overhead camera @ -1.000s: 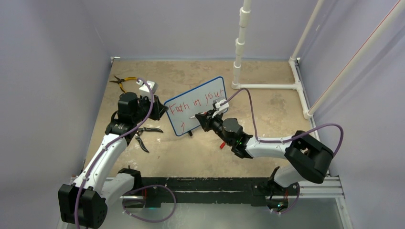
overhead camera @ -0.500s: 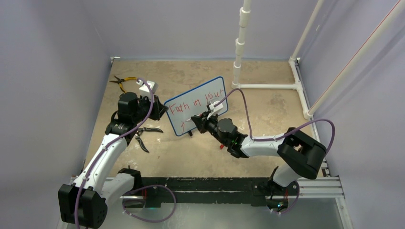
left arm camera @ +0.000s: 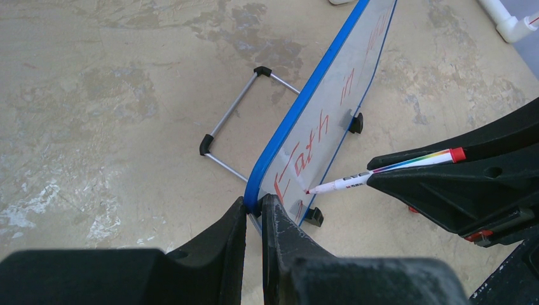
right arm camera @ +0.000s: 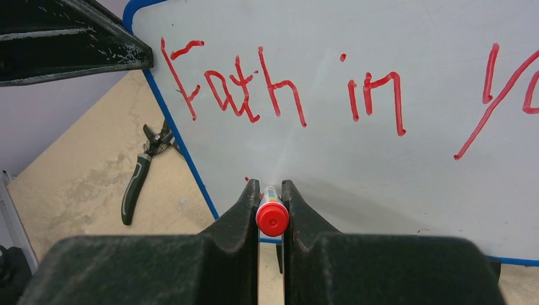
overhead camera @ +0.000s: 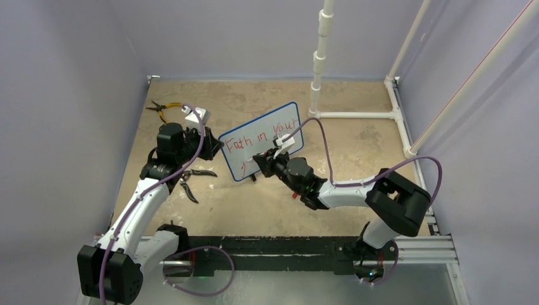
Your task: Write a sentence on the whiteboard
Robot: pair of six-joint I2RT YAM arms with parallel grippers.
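On the table (overhead camera: 356, 143), the left gripper (left arm camera: 254, 206) pinches the whiteboard (left arm camera: 337, 108) edge; the right gripper (right arm camera: 271, 200) clamps a red-capped marker (right arm camera: 272, 217), tip against it.

Blue-framed whiteboard (overhead camera: 238, 159) stands upright, its red handwritten sentence (right arm camera: 279, 89) reading "Fath in your".

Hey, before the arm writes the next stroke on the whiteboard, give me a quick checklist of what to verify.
1. Left gripper clamped on the whiteboard's blue edge: ok.
2. Right gripper shut on the marker: ok.
3. Marker tip touching the board below the first line: ok.
4. Sentence complete: not ok, second line barely started.
5. Blank space for the second line: ok.
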